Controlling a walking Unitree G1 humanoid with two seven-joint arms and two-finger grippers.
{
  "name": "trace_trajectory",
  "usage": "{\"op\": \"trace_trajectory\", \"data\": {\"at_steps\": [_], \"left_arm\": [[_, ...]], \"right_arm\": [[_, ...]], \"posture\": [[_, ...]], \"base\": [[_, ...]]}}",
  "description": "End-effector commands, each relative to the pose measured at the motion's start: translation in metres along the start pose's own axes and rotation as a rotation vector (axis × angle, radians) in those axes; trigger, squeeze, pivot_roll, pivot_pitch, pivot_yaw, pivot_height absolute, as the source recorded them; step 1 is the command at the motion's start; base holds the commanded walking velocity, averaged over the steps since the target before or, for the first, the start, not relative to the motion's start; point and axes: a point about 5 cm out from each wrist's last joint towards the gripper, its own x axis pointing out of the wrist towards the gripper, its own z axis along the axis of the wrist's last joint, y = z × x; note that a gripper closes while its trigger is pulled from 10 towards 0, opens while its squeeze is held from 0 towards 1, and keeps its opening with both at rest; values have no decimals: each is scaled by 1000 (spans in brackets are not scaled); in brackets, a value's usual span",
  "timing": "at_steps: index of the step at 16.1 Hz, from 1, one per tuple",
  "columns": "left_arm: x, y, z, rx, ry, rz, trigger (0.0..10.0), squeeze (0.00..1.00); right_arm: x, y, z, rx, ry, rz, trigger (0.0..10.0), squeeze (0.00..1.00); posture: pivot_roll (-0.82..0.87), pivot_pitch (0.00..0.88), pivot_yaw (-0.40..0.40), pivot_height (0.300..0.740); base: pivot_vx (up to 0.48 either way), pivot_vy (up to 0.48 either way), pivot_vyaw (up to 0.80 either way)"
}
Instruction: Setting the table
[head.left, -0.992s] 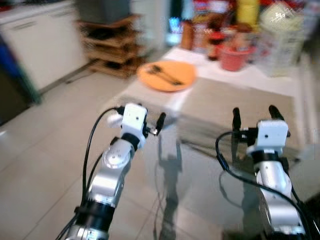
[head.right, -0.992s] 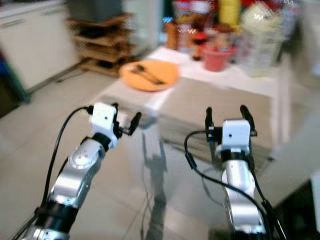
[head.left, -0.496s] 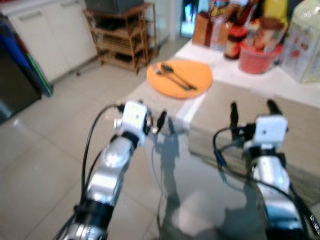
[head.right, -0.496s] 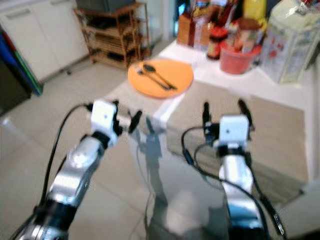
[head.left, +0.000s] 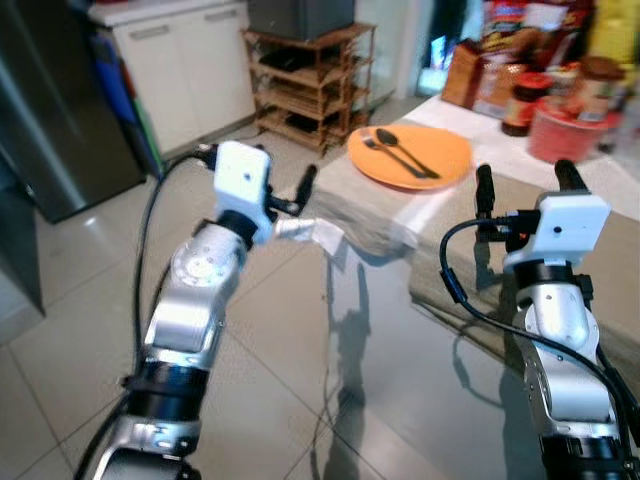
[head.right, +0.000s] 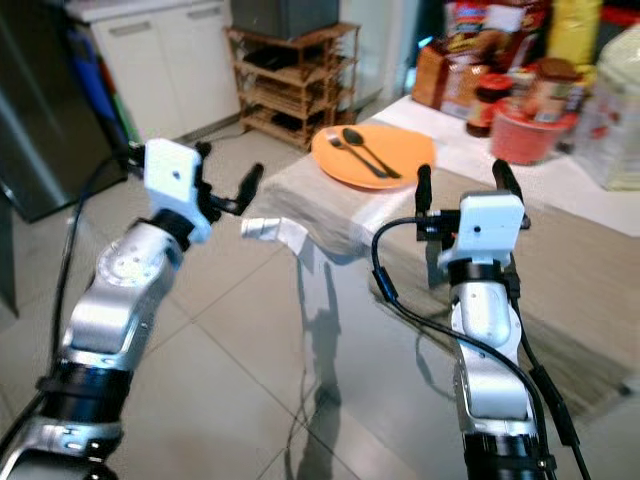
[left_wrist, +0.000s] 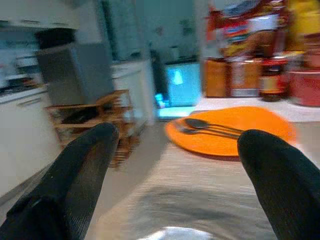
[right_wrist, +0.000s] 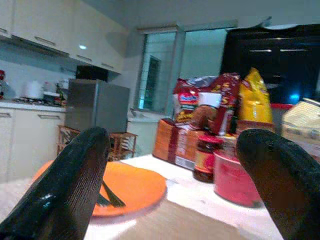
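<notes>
Our four cameras

Our head pair looks down over the table; the left wrist camera faces the orange plate (left_wrist: 235, 131), the right one the jar and food packets.

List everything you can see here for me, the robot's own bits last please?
plate: one, orange, on the table's near-left end
spoon: one, dark, lying on the plate
fork: one, dark, lying on the plate beside the spoon
table: one, beige cloth at the near end, white at the back
red tub: one, red, at the back of the table
jar: one, dark with red lid, left of the red tub
food packets: several, red, orange and yellow, along the table's back
wooden rack: one, brown, on the floor beyond the table
cabinet: one, white, left of the rack
left gripper: one, black fingers open, raised before the table's corner
right gripper: one, black fingers open, raised over the table
</notes>
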Motion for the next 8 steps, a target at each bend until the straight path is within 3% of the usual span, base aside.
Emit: {"op": "trace_trajectory", "data": {"at_steps": [1,2,8], "left_arm": [[0,0,-2,10,19,-6,10000,0],[-1,-3,0,19,15,-22,10000,0],[-3,-26,-6,-9,39,-173,10000,0]], "right_arm": [[-1,-1,-2,5,20,-7,10000,0],[-3,1,-2,7,28,-6,10000,0],[-14,5,-10,-2,61,-11,10000,0]], "posture": [[-13,0,47,740],[-14,0,49,740],[-25,0,57,740]], "base": [[337,300,0],[390,281,0],[441,0,0]]}}
